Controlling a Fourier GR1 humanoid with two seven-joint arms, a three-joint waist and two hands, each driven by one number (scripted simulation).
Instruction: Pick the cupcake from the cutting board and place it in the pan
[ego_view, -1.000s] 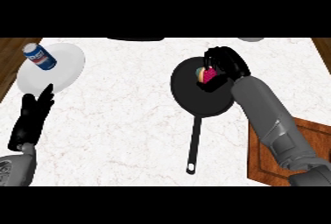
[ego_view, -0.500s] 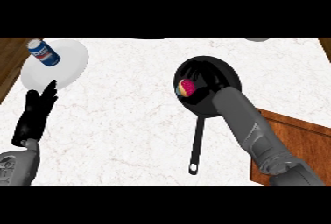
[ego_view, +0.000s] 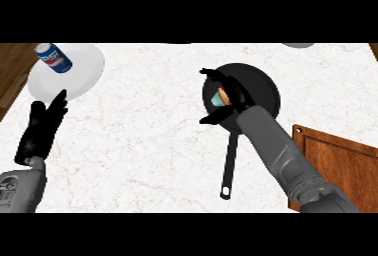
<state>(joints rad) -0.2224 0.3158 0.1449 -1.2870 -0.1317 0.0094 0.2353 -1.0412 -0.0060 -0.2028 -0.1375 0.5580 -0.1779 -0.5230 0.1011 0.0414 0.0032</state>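
Head view: right hand (ego_view: 230, 95) over the pan (ego_view: 260, 86), fingers spread beside the cupcake (ego_view: 218, 97); left hand (ego_view: 43, 127) rests, fingers straight.

Readable markings: PEPSI on the blue can.
Blue can (ego_view: 54, 58) standing on the white plate (ego_view: 81, 75), upper left of the counter, carries a round red-white-blue emblem on its side; white lettering on it reads PEPSI. No other writing, numbers or signs show anywhere in the head view.
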